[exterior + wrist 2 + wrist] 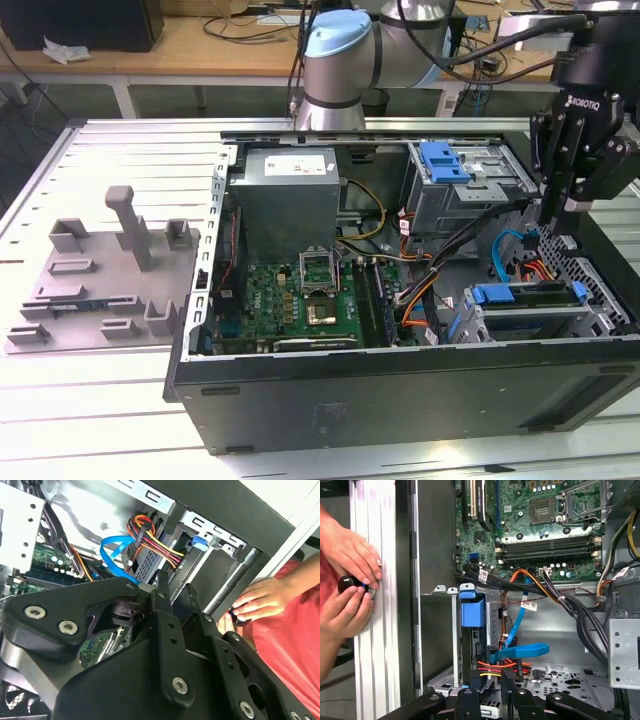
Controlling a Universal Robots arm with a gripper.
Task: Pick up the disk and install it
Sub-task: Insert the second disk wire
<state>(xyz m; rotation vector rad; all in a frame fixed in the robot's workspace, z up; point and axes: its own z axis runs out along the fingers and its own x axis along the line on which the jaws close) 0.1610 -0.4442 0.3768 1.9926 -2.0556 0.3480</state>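
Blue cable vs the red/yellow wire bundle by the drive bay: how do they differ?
Colour: the blue cable is one solid blue; the wire bundle mixes red, yellow and black.
Shape: the blue cable is a single flat ribbon; the wire bundle is several thin round strands.
Pose: the blue cable bends in a wide loop; the wire bundle runs tightly grouped.
Both reach the same grey drive bay.

- White lettering runs along the black body of the tool [560,205] in the exterior view; it is a maker's mark.
- A pale label [290,163] lies on top of the grey power supply [285,200] in the exterior view; its print is too small to read.
- In the first wrist view, white tags [530,606] hang on the cables and fine markings dot the motherboard [545,525]; none is legible.
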